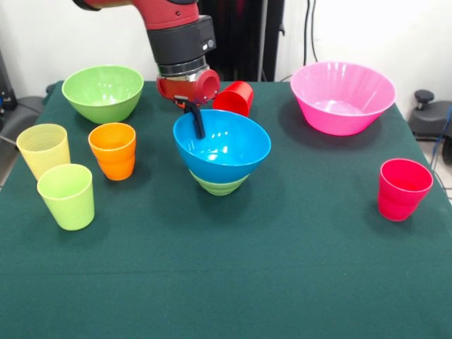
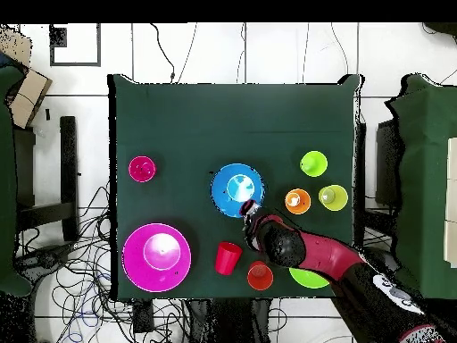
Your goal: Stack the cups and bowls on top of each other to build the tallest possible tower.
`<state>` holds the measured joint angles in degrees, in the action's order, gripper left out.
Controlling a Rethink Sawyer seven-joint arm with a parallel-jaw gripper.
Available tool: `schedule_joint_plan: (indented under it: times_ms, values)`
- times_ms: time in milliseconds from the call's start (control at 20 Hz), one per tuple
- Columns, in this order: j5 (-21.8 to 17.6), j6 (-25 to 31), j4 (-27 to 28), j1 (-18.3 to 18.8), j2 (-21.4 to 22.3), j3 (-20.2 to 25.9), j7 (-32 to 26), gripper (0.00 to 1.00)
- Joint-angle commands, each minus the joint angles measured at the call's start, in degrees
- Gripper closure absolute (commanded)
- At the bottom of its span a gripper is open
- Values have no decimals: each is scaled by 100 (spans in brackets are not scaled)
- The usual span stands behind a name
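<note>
The Sawyer's red and black arm comes down from the far side, and its end effector [image 1: 195,121] hangs over the far left rim of the large round blue plastic bowl [image 1: 224,145]. A dark finger [image 1: 198,124] reaches down across that rim; I cannot tell whether the fingers are apart or together, or whether they clamp the rim.

The blue bowl sits nested on top of a smaller round light green plastic bowl [image 1: 219,185], only the lower part of which shows beneath it. This two-piece stack stands near the middle of the green-covered bench [image 1: 282,282].

A red plastic tumbler [image 1: 235,97] lies tipped on its side just behind the blue bowl, beside the end effector. A large round pink plastic bowl [image 1: 342,97] stands at the far right. A pinkish-red plastic tumbler [image 1: 402,188] stands upright at the right, well apart from the stack.

On the left, a large round light green plastic bowl [image 1: 103,92] stands at the far side. An orange plastic tumbler [image 1: 113,150] stands upright between it and the stack. A pale yellow plastic tumbler [image 1: 44,149] and a lime green plastic tumbler [image 1: 67,195] stand upright near the left edge, close together.

In the overhead view a second orange tumbler [image 2: 260,276] shows beside the arm, near the robot's edge of the bench.
</note>
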<state>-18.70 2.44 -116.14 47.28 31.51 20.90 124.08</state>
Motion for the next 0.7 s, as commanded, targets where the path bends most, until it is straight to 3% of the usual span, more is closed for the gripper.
schedule_joint_plan:
  times_ms: [50, 350, 400, 700]
  values:
    - [-72, -82, -144, -226, -157, -39, 521, 100]
    - [-66, -43, -127, -222, -124, -14, 499, 100]
    - [-63, -43, -126, -221, -126, -7, 499, 0]
    - [-73, -68, -153, -222, -117, 3, 503, 0]
